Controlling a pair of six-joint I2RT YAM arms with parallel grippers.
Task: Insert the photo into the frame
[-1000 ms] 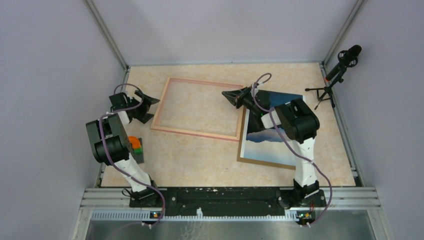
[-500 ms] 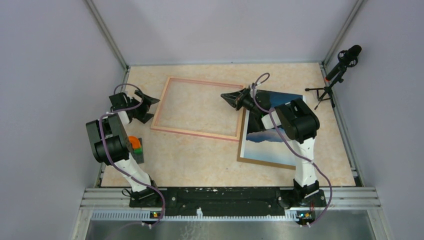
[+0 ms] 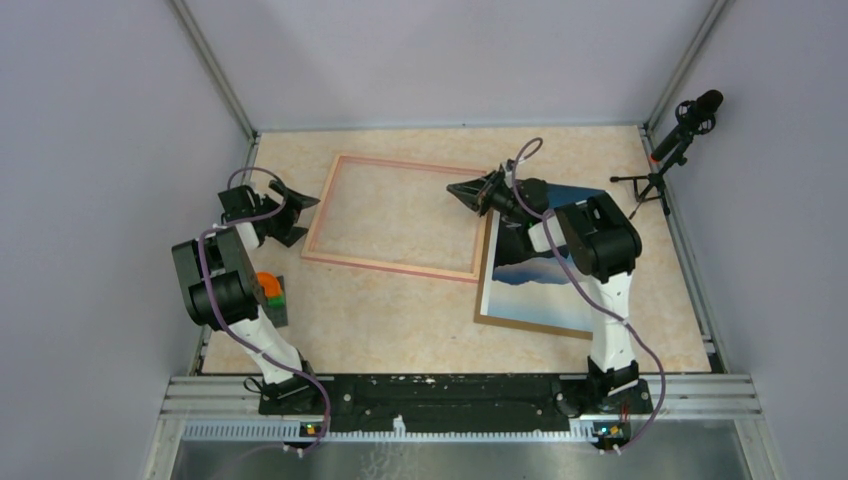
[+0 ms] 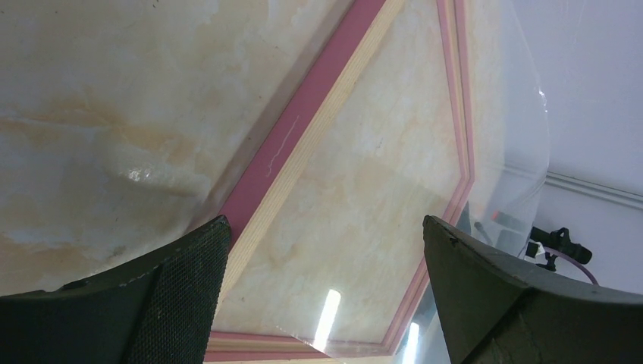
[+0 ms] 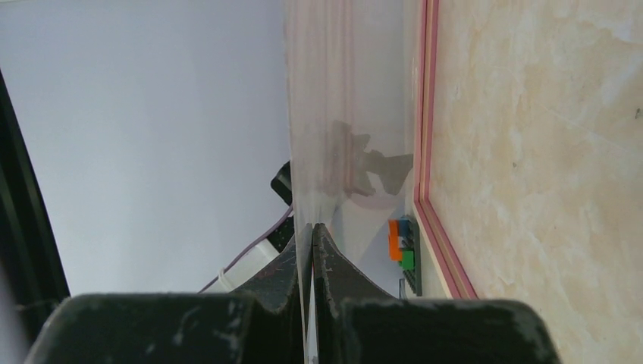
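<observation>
No legible text, labels or numbers anywhere.

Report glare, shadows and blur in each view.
Left wrist: white glints on the clear sheet over the frame. Right wrist: the left gripper looks hazy through that sheet, held edge-on by the right gripper. Top external: even light, no glare.

Soft, even light from above fills the overhead view, which is bright and sharp throughout; shadows on the surface [image 3: 400, 320] are faint and short. In the left wrist view, white glare streaks sit near the frame's [image 4: 303, 144] near corner, a duller sheen lies on the surface at left, and the left tool [image 4: 324, 227] reads dark and slightly soft. In the right wrist view the right tool [image 5: 312, 227] is underexposed, and the left tool shows grey and hazy through the clear sheet [image 5: 341, 114] it pinches.
</observation>
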